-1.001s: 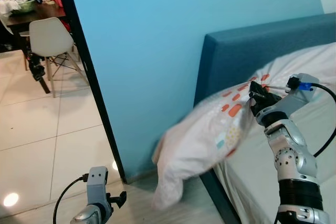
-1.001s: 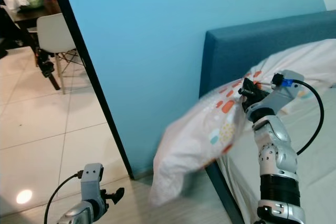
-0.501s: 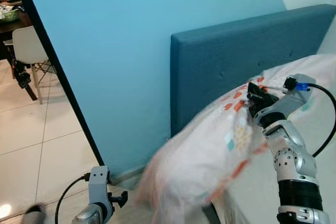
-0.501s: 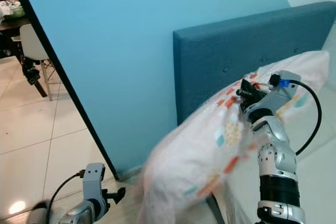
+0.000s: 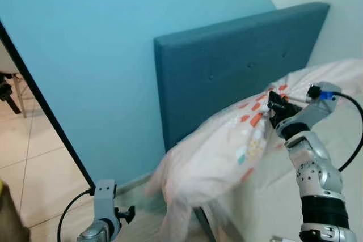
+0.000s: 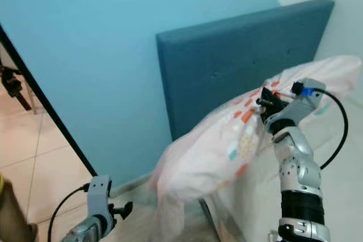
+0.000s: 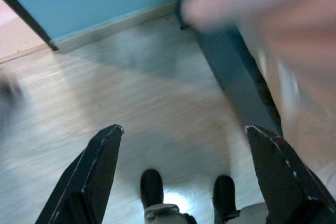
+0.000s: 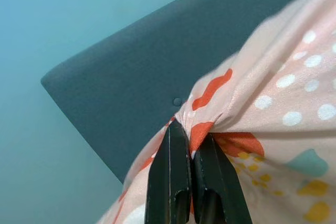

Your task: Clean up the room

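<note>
Standing against a blue wall at 12 o'clock was one bed with a dark blue headboard. One patterned blanket hung off its edge, pinched by the right gripper's fingers. Toward 7 o'clock, the left gripper hovered wide-fingered over wood floor.

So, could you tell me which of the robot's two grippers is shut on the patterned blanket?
The right gripper, pinching the blanket at the bed; the left gripper hangs open over the floor.
</note>
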